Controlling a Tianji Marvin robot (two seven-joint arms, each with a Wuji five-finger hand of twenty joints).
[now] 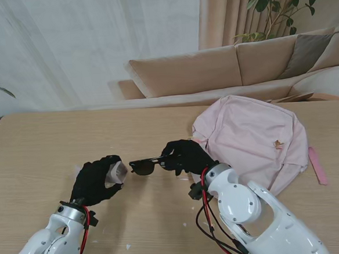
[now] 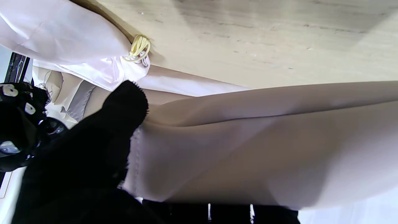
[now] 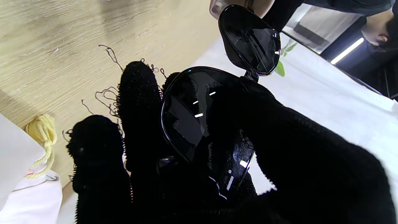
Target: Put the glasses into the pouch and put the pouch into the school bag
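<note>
Black sunglasses [image 1: 144, 165] hang above the table at mid-front, held at one end by my right hand [image 1: 186, 155], black-gloved and shut on them. In the right wrist view both dark lenses [image 3: 199, 115] show between the gloved fingers [image 3: 140, 93]. My left hand [image 1: 96, 180] is shut on a pale grey pouch [image 1: 118, 172], its mouth facing the glasses' free end, a small gap apart. The pouch's cloth [image 2: 248, 140] fills the lower right part of the left wrist view. The pink school bag [image 1: 252, 141] lies flat to the right, behind my right hand.
A pink strap [image 1: 317, 165] lies beside the bag at the far right. A yellow cord zip pull [image 2: 139, 46] hangs off the bag's near corner. A beige sofa [image 1: 223, 68] and curtains stand beyond the table's far edge.
</note>
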